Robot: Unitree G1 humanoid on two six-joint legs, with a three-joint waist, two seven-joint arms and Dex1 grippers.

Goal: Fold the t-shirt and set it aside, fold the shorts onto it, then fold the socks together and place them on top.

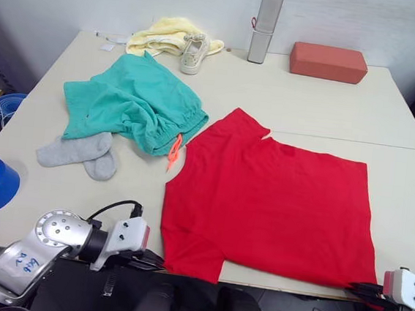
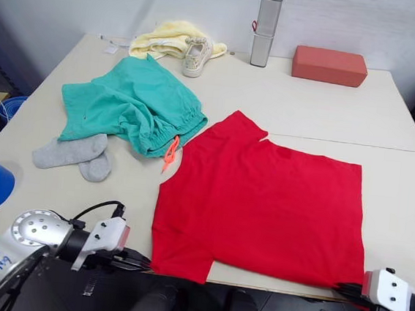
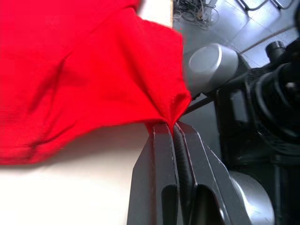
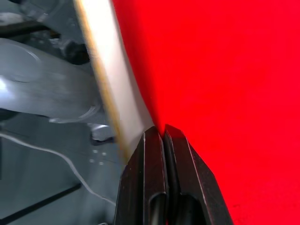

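Pinching t-shirt [image 1: 277, 199] near-edge corners: left hand [image 3: 171, 129], right hand [image 4: 161, 133], both clenched

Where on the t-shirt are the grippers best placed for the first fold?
At the two near corners of the t-shirt, approached from the table's front edge. It lies flat with its near edge overhanging there. The left gripper and right gripper are each shut on one such corner.

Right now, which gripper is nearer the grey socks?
Left. The left gripper pinches the t-shirt at its near-left corner, below the socks. The right gripper grips the opposite near corner, far across the table.
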